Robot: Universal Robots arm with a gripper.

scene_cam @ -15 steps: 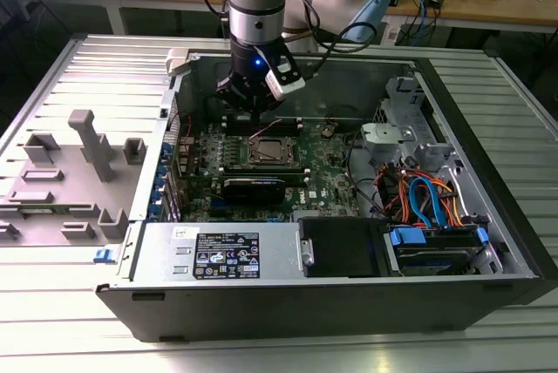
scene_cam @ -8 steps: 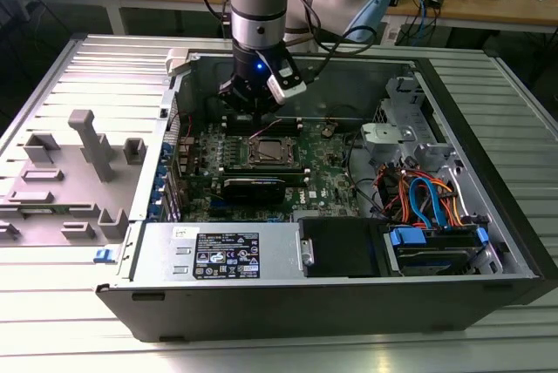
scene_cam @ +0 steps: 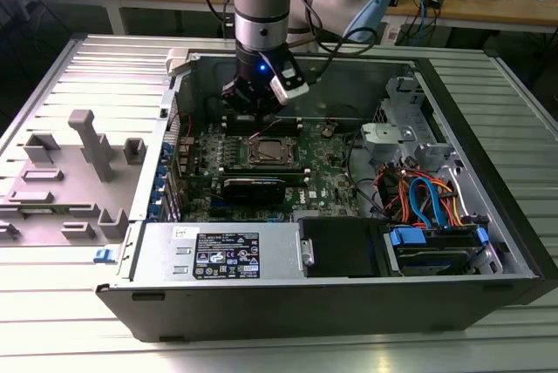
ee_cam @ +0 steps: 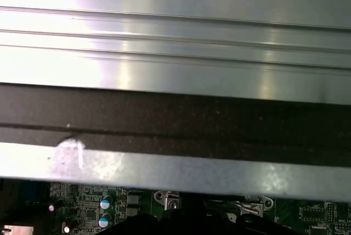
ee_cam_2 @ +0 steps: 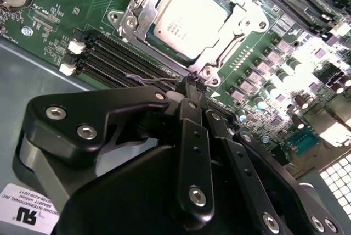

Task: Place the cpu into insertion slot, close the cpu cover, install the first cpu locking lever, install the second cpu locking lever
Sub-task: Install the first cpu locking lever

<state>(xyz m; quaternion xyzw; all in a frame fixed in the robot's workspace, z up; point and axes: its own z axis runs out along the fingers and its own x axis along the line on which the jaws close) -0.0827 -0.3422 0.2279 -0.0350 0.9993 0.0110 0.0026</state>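
Working a locking lever at the socket's edge

The cpu (ee_cam_2: 189,18) is seen seated in its socket on the green board (ee_cam_2: 49,21). The cpu cover (ee_cam_2: 241,26) is laid down around it, with the silver top showing through its open middle. The lever stage is therefore judged to be in hand. In the second wrist view the gripper (ee_cam_2: 193,82) is placed just beside a socket corner with its fingers drawn together. A thin wire lever (ee_cam_2: 148,80) runs to their tips, though whether it is truly pinched cannot be told. A short, controlled sweep is judged to be called for, so that the wire is pressed low and tucked under its catch. Room is tight: black memory slots (ee_cam_2: 104,59) lie just beside the fingers. In the exterior view the case wall (scene_cam: 349,81) stands close behind the arm, and a long black card (scene_cam: 253,188) is set near the socket on the other side
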